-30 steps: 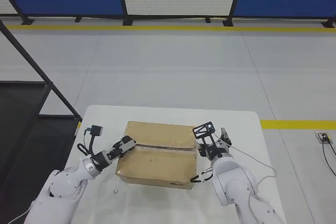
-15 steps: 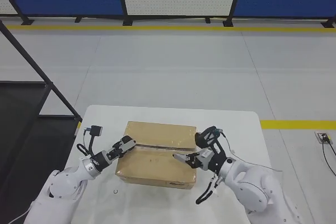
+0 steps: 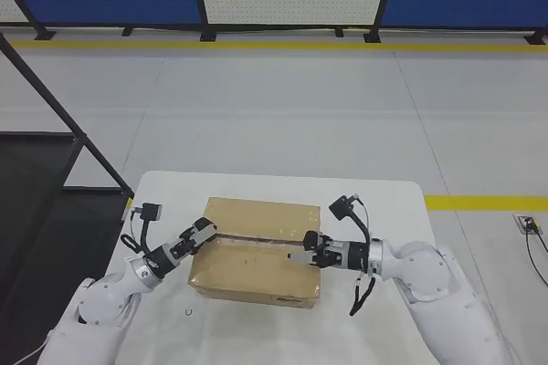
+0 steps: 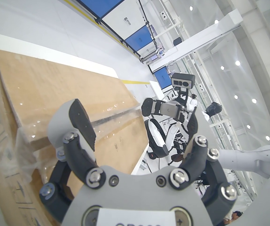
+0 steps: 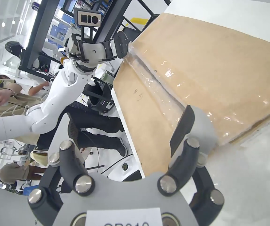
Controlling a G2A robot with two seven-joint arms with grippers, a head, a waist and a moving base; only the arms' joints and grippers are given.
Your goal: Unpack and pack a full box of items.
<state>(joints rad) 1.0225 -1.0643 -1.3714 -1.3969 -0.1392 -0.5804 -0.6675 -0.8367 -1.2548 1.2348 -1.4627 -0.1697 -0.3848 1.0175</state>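
Note:
A closed cardboard box [image 3: 256, 260] sits mid-table, its top seam covered with clear tape [image 3: 260, 239]. My left gripper [image 3: 205, 231] is at the seam's left end, against the box's upper edge, fingers open; in its own view only the left finger is over the taped seam of the box [image 4: 55, 88]. My right gripper [image 3: 303, 252] lies over the right part of the box top, just in front of the seam, pointing left and open. In the right wrist view one pad [image 5: 183, 128] is close above the tape on the box [image 5: 196, 71], with the left gripper [image 5: 118, 45] farther off.
The white table [image 3: 384, 196] has bare room to the right of and behind the box. A small dark ring [image 3: 190, 315] lies near the front left. A black metal rack [image 3: 73, 155] stands off the table's left side.
The right arm swung from beside the box's right end to over its top, the gripper now pointing left along the seam. The left gripper has barely moved.

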